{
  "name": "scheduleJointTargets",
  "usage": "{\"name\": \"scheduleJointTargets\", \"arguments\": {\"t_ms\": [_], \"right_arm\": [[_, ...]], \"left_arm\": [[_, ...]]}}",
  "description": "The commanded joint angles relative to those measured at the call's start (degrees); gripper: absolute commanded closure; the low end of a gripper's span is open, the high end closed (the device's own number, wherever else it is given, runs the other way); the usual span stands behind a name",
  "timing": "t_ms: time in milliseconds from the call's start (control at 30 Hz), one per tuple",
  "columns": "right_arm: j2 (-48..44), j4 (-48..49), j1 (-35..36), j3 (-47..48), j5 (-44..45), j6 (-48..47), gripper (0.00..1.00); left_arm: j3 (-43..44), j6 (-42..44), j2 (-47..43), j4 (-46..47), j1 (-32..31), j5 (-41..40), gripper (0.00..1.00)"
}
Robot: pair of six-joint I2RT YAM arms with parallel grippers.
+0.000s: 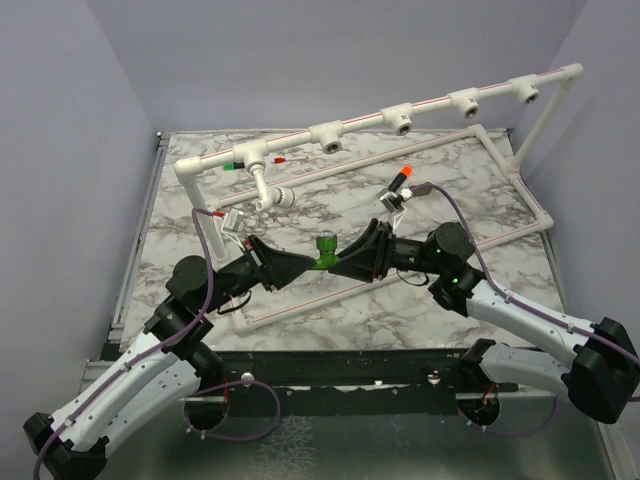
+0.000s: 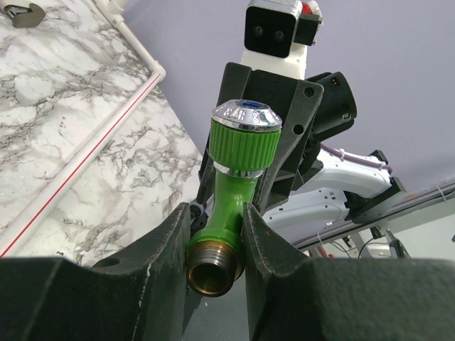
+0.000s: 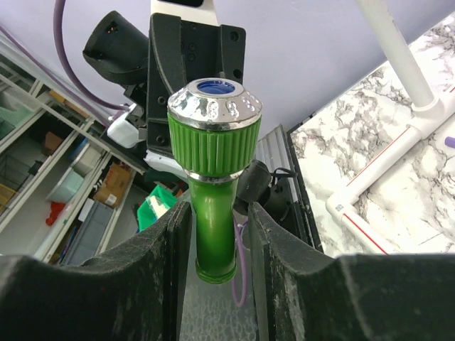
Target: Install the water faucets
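One bright green water faucet (image 1: 325, 248) with a ribbed knob and silver cap is held above the marble table, between my two grippers. My left gripper (image 1: 308, 263) is shut on its body just above the threaded brass end (image 2: 215, 268); the faucet (image 2: 234, 199) stands upright between the left gripper's fingers (image 2: 217, 220). My right gripper (image 1: 340, 265) faces it from the other side. In the right wrist view the right gripper (image 3: 218, 209) straddles the spout (image 3: 215, 234), open, with a gap on the right side. The white rail's tee sockets (image 1: 402, 120) are far behind.
A white pipe frame (image 1: 500, 160) with red stripes lies on the marble table (image 1: 200, 300), and a raised rail runs from back left to back right. A short branch pipe (image 1: 265, 190) hangs at the rail's left. A small orange-topped part (image 1: 403, 178) sits mid-table.
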Motion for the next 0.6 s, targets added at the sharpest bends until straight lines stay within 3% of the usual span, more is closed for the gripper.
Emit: {"name": "scheduleJointTargets", "arguments": {"t_ms": [0, 100, 167, 300, 333, 567], "right_arm": [[-0.53, 2.08, 0.44, 0.99, 0.94, -1.08, 0.59], [-0.54, 2.21, 0.44, 0.81, 0.95, -1.15, 0.61], [-0.62, 2.25, 0.49, 0.76, 0.88, -1.22, 0.68], [-0.71, 2.25, 0.51, 0.59, 0.81, -1.50, 0.97], [-0.76, 2.20, 0.48, 0.51, 0.85, -1.52, 0.99], [-2.34, 0.04, 0.52, 0.41, 2.69, -3.28, 0.99]], "left_arm": [[-0.45, -0.25, 0.13, 1.53, -0.16, -0.86, 1.00], [-0.48, -0.31, 0.11, 1.16, -0.16, -1.23, 1.00], [-0.46, -0.31, 0.35, 0.93, -0.15, -1.37, 1.00], [-0.50, -0.53, 0.41, 0.67, -0.11, -1.69, 1.00], [-0.48, -0.57, 0.40, 0.58, -0.15, -1.86, 1.00], [-0.37, -0.71, 0.42, 0.13, -0.09, -2.39, 1.00]]}}
